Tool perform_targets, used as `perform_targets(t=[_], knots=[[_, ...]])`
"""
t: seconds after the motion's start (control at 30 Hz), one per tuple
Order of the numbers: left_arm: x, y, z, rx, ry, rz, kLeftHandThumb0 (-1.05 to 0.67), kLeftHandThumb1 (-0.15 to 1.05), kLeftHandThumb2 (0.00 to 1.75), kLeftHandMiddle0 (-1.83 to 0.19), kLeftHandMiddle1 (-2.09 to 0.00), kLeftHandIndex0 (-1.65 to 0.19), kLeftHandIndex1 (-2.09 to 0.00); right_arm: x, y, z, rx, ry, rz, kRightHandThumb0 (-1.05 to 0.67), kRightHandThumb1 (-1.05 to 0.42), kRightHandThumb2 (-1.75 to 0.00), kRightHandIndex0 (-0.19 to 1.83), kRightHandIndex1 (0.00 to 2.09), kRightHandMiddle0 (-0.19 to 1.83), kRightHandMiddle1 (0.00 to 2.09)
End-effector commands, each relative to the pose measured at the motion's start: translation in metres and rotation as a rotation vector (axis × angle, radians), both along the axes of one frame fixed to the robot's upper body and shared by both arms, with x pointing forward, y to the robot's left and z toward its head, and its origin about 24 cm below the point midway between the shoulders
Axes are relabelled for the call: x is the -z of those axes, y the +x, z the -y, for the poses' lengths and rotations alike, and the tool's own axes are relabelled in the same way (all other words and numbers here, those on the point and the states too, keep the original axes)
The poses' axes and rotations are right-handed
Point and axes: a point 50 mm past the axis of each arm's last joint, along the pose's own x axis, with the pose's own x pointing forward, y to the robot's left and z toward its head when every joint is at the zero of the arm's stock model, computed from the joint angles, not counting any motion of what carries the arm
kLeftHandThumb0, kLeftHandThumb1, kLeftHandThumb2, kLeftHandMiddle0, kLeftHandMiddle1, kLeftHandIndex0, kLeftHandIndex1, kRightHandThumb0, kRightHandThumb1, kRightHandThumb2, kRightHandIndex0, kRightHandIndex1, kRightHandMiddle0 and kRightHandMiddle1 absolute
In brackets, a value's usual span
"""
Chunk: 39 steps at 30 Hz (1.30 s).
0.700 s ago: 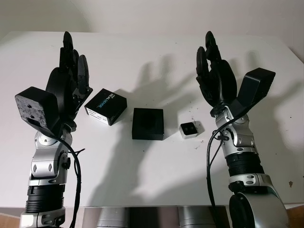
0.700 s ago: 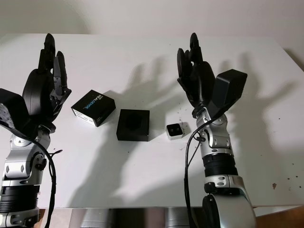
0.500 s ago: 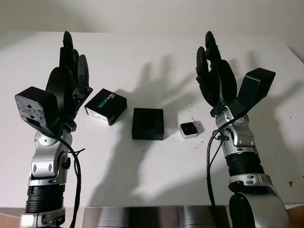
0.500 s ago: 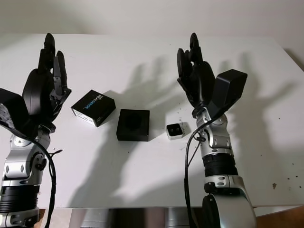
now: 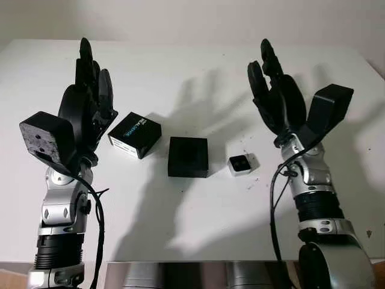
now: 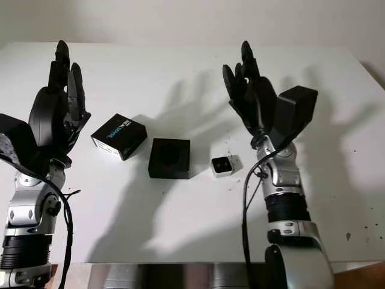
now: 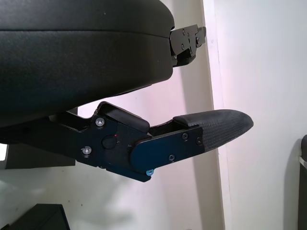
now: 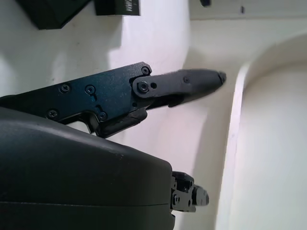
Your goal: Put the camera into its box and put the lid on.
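Nothing of the job was done: the small white camera [image 5: 240, 164] sat on the white bench [image 5: 198, 66] just right of the open black box [image 5: 187, 156], untouched, with the lid [image 5: 135, 135] lying just left of the box. The left robot hand [image 5: 90, 96] and right robot hand [image 5: 274, 96] were raised above the bench, open, holding nothing, either side of the box. The bench was speckled near the camera; a pale wall stood behind it.

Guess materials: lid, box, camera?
Lid: probably matte black card, with crisp edges and printed lettering.
Box: matte black, likely card with a foam-like recess; uncertain.
Camera: pale casing, probably plastic, with a dark glossy front.
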Motion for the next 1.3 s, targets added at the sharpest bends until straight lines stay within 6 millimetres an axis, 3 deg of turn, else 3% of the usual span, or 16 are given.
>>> perform_targets(t=[0.0, 0.13, 0.3, 0.57, 0.87, 1.27], knots=[[-0.002, 0.0, 0.0, 0.002, 0.006, 0.014, -0.8, 1.05, 0.69, 0.19, 0.0, 0.19, 0.0, -0.012, -0.007, 0.01, -0.025, -0.091, 0.038, -0.55, -0.95, -0.04, 0.09, 0.14, 0.14, 0.16], [-0.002, 0.001, 0.001, 0.003, 0.019, 0.015, -0.8, 1.05, 0.69, 0.19, 0.0, 0.19, 0.0, -0.037, -0.022, 0.027, -0.069, -0.386, 0.072, -0.45, -0.86, -0.03, 0.23, 0.19, 0.26, 0.21], [-0.002, 0.003, 0.006, 0.025, 0.008, 0.018, -0.78, 1.05, 0.69, 0.19, 0.0, 0.19, 0.0, -0.059, -0.038, 0.033, -0.11, -0.842, 0.167, -0.55, -0.81, -0.05, 0.43, 0.13, 0.45, 0.14], [0.0, 0.004, 0.012, 0.029, 0.007, 0.001, -0.79, 1.05, 0.67, 0.19, 0.0, 0.19, 0.0, -0.055, -0.059, 0.027, -0.19, -1.266, 0.226, -0.51, -0.83, -0.06, 0.41, 0.07, 0.52, 0.09], [-0.001, 0.004, 0.011, 0.034, 0.001, -0.008, -0.79, 1.05, 0.67, 0.19, 0.0, 0.19, 0.0, -0.045, -0.073, 0.016, -0.183, -1.404, 0.273, -0.47, -0.82, -0.06, 0.36, 0.04, 0.44, 0.04], [-0.002, 0.004, 0.008, 0.039, 0.003, -0.011, -0.79, 1.05, 0.67, 0.19, 0.0, 0.19, 0.0, -0.03, -0.079, 0.005, -0.15, -1.371, 0.3, -0.57, -0.87, -0.07, 0.34, 0.05, 0.39, 0.04]])
